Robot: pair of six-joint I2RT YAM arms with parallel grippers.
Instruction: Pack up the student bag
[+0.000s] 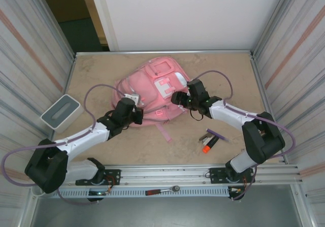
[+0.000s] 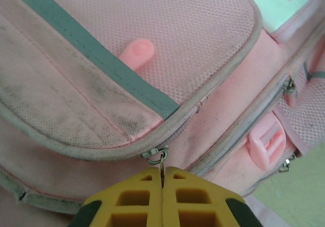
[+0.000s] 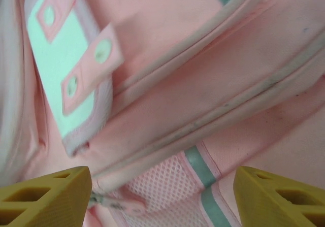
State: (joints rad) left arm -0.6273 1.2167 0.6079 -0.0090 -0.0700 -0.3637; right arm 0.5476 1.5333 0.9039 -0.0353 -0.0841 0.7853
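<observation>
The student bag (image 1: 152, 79), a pink backpack, lies flat in the middle of the table. My left gripper (image 1: 136, 116) is at its near left edge. In the left wrist view the yellow jaws are pressed together on the metal zip pull (image 2: 162, 160) of a pocket seam on the student bag (image 2: 203, 34). My right gripper (image 1: 177, 98) hovers at the bag's right side. It stands open, with its fingertips (image 3: 48, 196) far apart over the pink mesh pocket (image 3: 162, 186) and nothing between them.
A grey-white box (image 1: 62, 111) sits at the table's left edge. An orange marker (image 1: 209, 146) and a purple pen (image 1: 217, 134) lie near the right arm. A ratchet tool (image 1: 162, 190) rests on the front rail. Corrugated walls close in both sides.
</observation>
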